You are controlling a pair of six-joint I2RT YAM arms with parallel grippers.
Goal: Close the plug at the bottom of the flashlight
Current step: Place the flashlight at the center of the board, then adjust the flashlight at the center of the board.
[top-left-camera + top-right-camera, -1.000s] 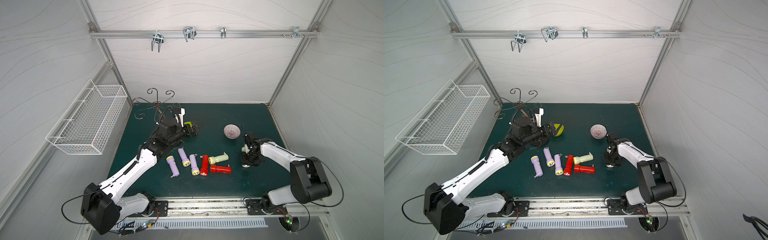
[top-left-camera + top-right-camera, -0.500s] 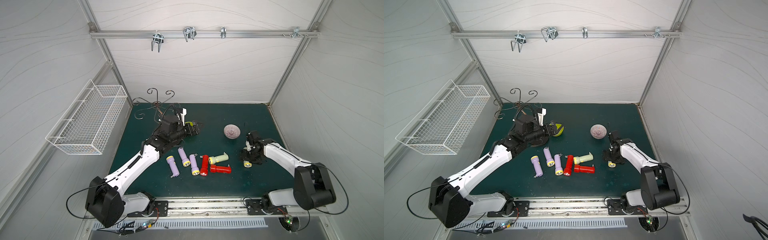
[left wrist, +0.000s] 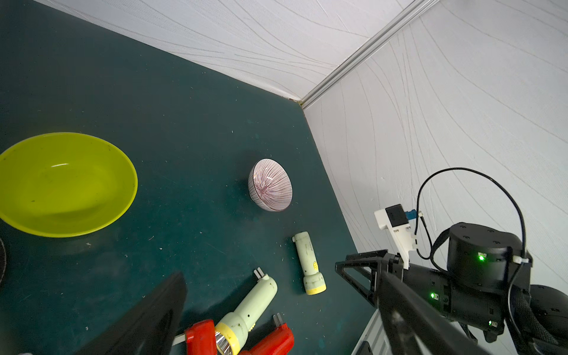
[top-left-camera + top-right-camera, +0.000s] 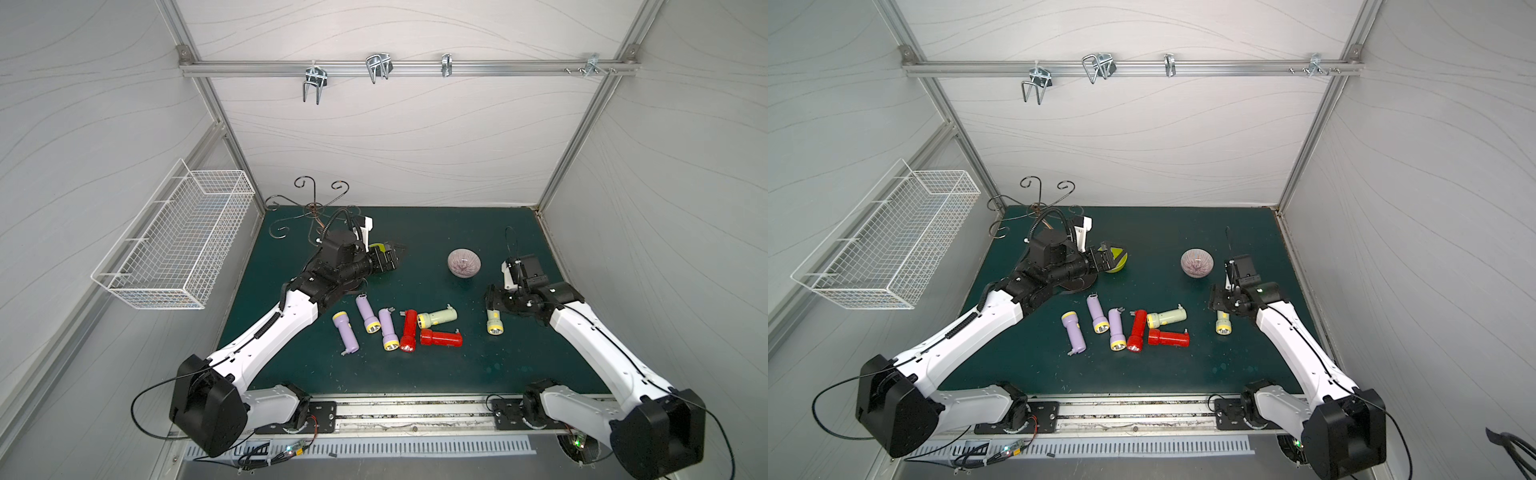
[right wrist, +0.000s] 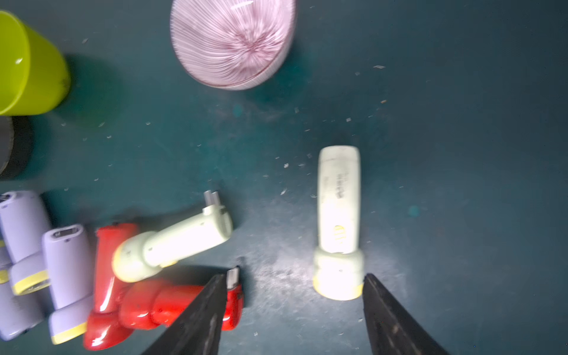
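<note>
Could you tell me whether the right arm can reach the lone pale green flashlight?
Probably yes: the right pincer hangs open close by the lone pale green flashlight, with only bare mat between them.

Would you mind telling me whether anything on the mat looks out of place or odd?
Mildly, yes: the pale green flashlight in the heap and a red flashlight beside it have plug prongs sticking out of their bases, while the lone flashlight lying apart has a flush base.

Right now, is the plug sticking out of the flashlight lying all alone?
No, the lone pale flashlight has a smooth bottom end, no prongs showing.
</note>
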